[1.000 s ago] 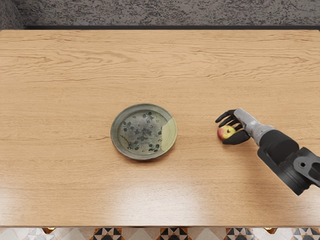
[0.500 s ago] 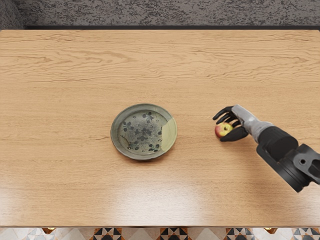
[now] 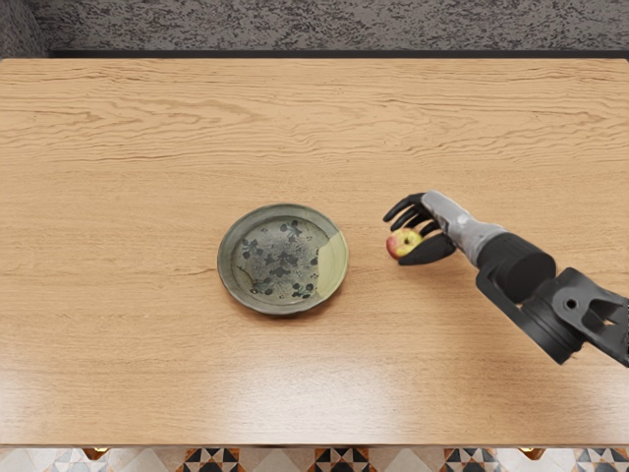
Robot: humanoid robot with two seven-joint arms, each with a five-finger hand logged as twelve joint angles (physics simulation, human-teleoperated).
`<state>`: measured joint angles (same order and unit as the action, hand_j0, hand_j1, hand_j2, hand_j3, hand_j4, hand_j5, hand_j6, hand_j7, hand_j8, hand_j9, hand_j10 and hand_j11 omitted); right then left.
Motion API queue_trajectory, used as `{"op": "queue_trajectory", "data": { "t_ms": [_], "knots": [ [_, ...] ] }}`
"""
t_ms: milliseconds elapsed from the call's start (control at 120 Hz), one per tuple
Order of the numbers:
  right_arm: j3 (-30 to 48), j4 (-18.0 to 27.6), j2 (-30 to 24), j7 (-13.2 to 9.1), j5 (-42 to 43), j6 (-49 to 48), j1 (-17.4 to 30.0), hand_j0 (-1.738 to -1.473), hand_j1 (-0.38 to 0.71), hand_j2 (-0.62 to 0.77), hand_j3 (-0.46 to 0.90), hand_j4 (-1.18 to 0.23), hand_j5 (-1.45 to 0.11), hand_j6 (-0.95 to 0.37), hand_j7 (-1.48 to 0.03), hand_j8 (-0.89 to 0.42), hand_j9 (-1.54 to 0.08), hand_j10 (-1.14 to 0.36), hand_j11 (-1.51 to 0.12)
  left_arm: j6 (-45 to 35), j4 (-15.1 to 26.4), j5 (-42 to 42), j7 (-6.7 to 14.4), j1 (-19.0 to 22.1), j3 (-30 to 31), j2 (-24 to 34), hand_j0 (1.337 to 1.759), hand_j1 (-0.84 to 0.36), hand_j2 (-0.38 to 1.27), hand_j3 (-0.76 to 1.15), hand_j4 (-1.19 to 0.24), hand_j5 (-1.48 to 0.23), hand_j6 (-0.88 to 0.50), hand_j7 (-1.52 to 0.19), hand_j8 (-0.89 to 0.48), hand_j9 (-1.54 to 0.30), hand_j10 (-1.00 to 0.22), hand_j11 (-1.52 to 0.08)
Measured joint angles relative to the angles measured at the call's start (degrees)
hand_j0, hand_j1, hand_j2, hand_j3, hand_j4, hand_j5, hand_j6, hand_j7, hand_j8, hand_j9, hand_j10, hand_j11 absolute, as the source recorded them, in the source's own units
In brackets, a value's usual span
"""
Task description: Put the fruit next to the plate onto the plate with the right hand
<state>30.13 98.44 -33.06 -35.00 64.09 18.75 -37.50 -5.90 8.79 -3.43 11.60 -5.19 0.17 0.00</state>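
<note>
A small red and yellow apple point(image 3: 402, 243) sits in my right hand point(image 3: 411, 234), whose black fingers curl around it above and below. The hand and apple are a short way to the right of the plate point(image 3: 283, 258), a round grey-green dish with a dark flower pattern and a pale patch on its right side. The plate holds nothing. My right arm point(image 3: 536, 290) comes in from the right edge. I cannot tell whether the apple touches the table point(image 3: 147, 147).
The wooden table fills the view. A dark wall runs behind its far edge, and a patterned floor shows below the near edge.
My right hand has carried the apple leftward and slightly up the picture, closing most of the gap to the plate. The plate has not moved.
</note>
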Motion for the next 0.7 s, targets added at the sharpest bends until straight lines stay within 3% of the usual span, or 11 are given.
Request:
{"op": "queue_trajectory", "data": {
  "t_ms": [700],
  "knots": [
    [0.0, 0.0, 8.4, 0.0, 0.0, -1.0, -3.5, -1.658, 0.26, 0.18, 0.00, -0.57, -0.76, -0.57, -0.75, -0.44, -0.75, -0.51, -0.75, 0.0, 0.0, 0.0, 0.0, 0.0, 0.0, 0.0, 1.658, 0.34, 0.00, 0.00, -0.01, -0.01, -0.01, -0.01, -0.01, -0.01, -0.01, -0.01]
  ]
}}
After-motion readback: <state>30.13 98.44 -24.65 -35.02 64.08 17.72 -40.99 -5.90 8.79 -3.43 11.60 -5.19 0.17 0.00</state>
